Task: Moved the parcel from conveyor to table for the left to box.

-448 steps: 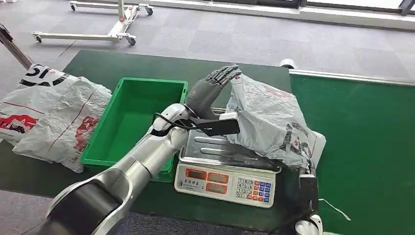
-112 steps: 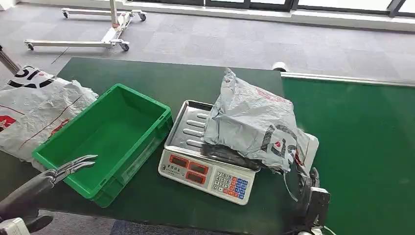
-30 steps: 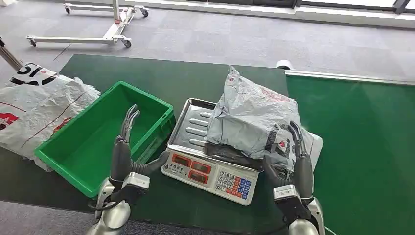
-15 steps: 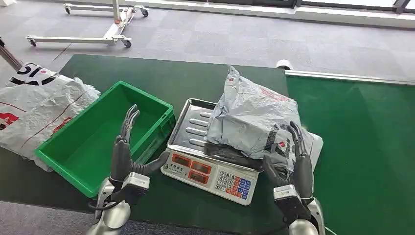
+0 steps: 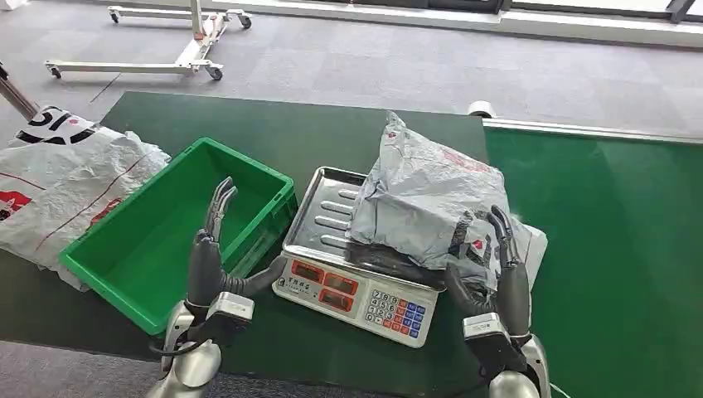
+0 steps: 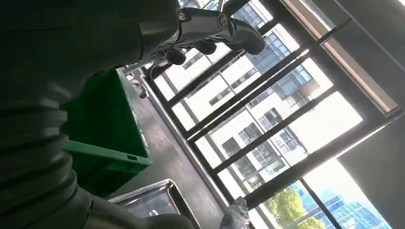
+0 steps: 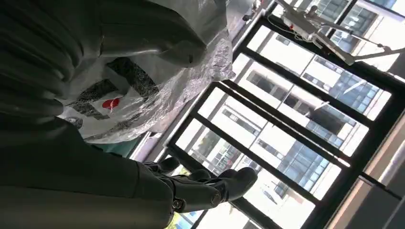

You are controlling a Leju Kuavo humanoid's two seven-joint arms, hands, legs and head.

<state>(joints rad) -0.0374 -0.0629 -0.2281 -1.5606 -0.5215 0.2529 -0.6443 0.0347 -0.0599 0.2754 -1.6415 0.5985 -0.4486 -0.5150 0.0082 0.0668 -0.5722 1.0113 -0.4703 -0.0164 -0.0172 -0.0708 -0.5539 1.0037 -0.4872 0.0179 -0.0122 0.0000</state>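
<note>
A crumpled grey parcel bag (image 5: 431, 203) with red and black print lies on the steel pan of the weighing scale (image 5: 327, 217) at the table's middle. My right hand (image 5: 497, 274) stands upright at the parcel's near right corner, fingers spread, holding nothing; the parcel (image 7: 157, 90) lies close beside it in the right wrist view. My left hand (image 5: 211, 257) is raised with fingers apart between the green crate (image 5: 149, 249) and the scale, empty. The crate (image 6: 107, 129) holds nothing.
A pile of white and grey parcel bags (image 5: 66, 186) lies at the table's left end beside the crate. The green conveyor belt (image 5: 613, 249) runs along the right. A white wheeled frame (image 5: 166, 50) stands on the floor beyond the table.
Since several seconds ago my left hand has drawn back from the parcel to the table's near edge, and my right hand has risen beside the parcel. Over the last second nothing has visibly moved.
</note>
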